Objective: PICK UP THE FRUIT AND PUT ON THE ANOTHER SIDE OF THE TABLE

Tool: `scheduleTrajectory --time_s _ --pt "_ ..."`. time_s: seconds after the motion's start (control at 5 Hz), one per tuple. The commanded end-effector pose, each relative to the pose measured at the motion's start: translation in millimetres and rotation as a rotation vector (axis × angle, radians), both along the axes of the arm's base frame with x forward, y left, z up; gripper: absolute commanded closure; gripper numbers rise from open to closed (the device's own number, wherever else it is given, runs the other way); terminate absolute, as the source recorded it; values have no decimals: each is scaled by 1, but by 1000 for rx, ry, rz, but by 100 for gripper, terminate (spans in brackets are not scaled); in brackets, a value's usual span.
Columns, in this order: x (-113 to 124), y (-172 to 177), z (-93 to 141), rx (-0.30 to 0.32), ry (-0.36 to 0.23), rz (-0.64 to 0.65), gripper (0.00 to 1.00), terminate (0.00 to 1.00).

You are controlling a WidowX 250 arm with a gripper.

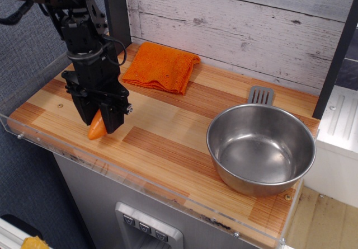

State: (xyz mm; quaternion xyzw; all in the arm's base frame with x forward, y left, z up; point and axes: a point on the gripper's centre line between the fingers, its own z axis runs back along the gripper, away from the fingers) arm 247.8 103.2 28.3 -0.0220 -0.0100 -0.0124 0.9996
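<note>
The fruit [96, 128] is a small glossy orange carrot-like toy. My black gripper [99, 120] is shut on it, with the pointed tip sticking out below the fingers. It hangs at or just above the striped wood table [168, 142], near the front left edge; I cannot tell if the tip touches the wood. The arm rises from it to the upper left.
A folded orange cloth [162, 66] lies at the back against the plank wall. A steel bowl [260, 148] stands at the right, with a grey spatula [260, 95] behind it. A clear acrylic rim [50, 144] runs along the front edge.
</note>
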Motion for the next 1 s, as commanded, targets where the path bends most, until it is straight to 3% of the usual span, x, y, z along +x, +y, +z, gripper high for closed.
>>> scheduleTrajectory --time_s 0.0,0.2,0.4,0.6,0.8 --pt "-4 -10 17 8 -32 -19 0 0" --pt "0 -19 25 -11 -47 -45 0 0" --pt "-1 -42 75 1 -120 -93 0 0" --pt "-9 -61 121 -25 -174 -86 0 0" --pt "-10 -73 124 -58 -164 -75 0 0"
